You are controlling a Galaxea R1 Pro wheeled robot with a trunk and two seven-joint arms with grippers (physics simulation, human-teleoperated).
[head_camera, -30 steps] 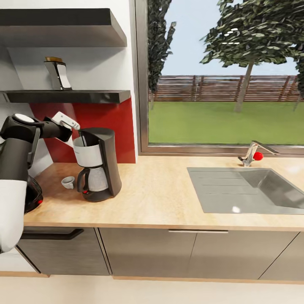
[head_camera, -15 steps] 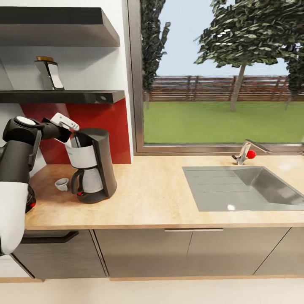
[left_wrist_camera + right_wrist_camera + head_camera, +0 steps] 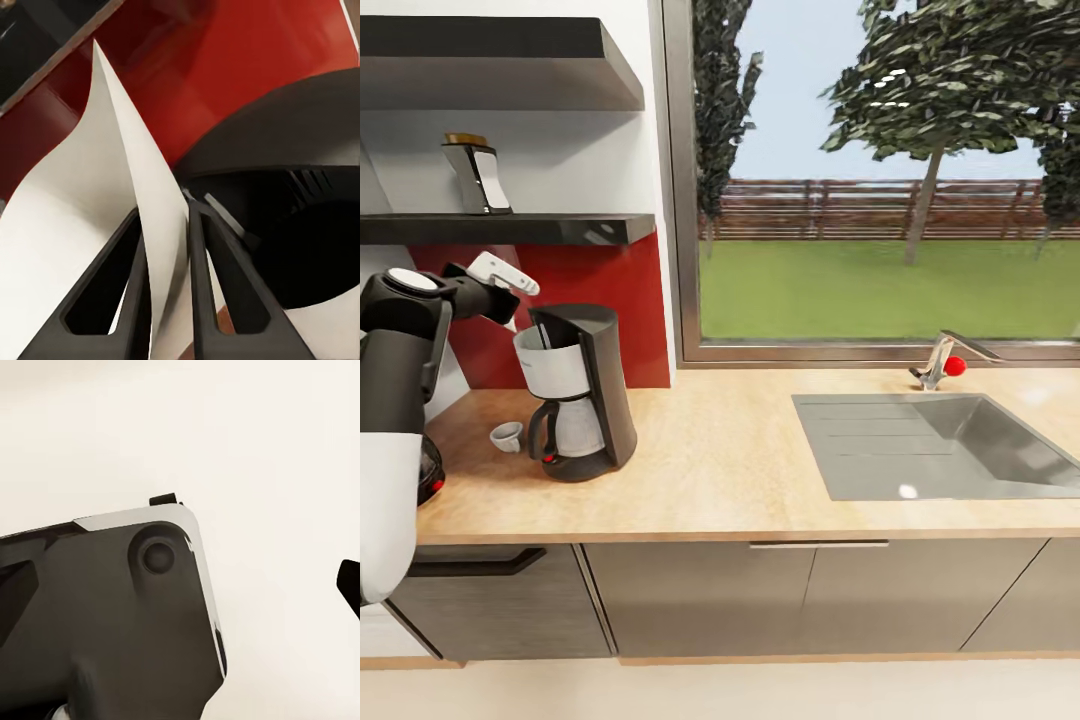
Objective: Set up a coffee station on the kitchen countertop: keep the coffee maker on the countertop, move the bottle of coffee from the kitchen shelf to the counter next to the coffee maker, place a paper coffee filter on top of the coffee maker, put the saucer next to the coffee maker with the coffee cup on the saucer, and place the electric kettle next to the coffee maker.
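Observation:
The black coffee maker (image 3: pixel 580 390) with a white basket and a glass pot stands on the wooden countertop (image 3: pixel 730 470) by the red backsplash. My left gripper (image 3: pixel 508 278) hovers just above and to the left of its top. It is shut on a white paper coffee filter (image 3: pixel 90 225), which is pinched between the dark fingers (image 3: pixel 201 285). A small white coffee cup (image 3: pixel 507 435) sits to the left of the machine. The coffee bottle (image 3: pixel 478 176), with a brown cap, stands on the lower shelf (image 3: pixel 510 230). My right gripper's fingertip (image 3: pixel 349 585) shows at the picture's edge, spread wide over pale floor.
A dark rounded kettle-like body with a red spot (image 3: pixel 430 482) sits at the counter's left end, partly behind my arm. A steel sink (image 3: pixel 940 445) and a faucet (image 3: pixel 945 363) are at the right under the window. A second shelf (image 3: pixel 500 70) hangs higher up.
The left gripper has lifted up and to the left, away from the coffee maker's top, with the filter still held. Earlier the camera shifted, sliding the whole scene left.

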